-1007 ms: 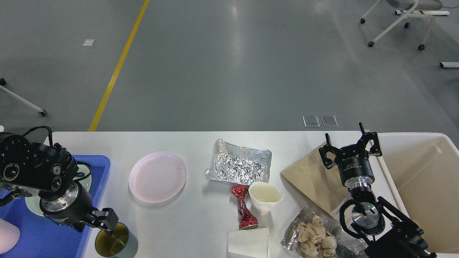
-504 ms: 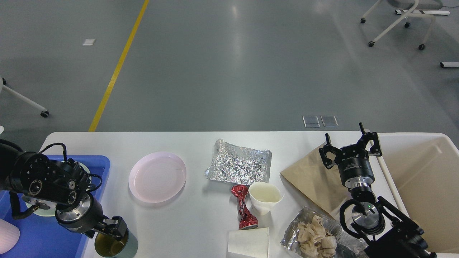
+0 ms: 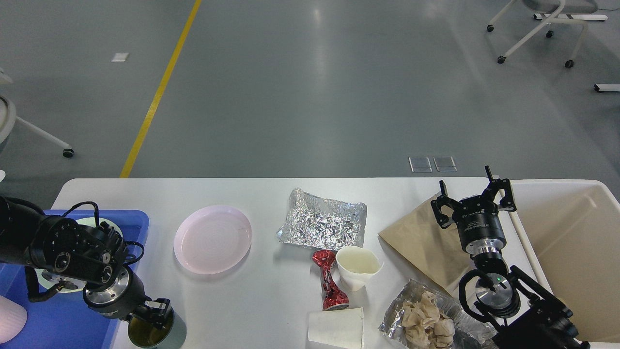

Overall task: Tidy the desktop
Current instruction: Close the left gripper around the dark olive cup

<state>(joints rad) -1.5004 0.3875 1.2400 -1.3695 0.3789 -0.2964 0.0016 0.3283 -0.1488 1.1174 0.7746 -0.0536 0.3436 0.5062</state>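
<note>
One gripper has shifted: the left gripper (image 3: 157, 314) has slid over the cup (image 3: 156, 328), jaws now pinching its rim, ready to lift it. Beyond lie the plate (image 3: 213, 238) and foil (image 3: 323, 223) on the surface (image 3: 271, 295). The right gripper (image 3: 471, 198) stayed put, jaws spread.

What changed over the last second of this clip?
The left arm swung right and toward the near edge, keeping its tool at the rim of the can; whether it grips is unclear. The right tool, open, and all items on the desktop stayed put.
</note>
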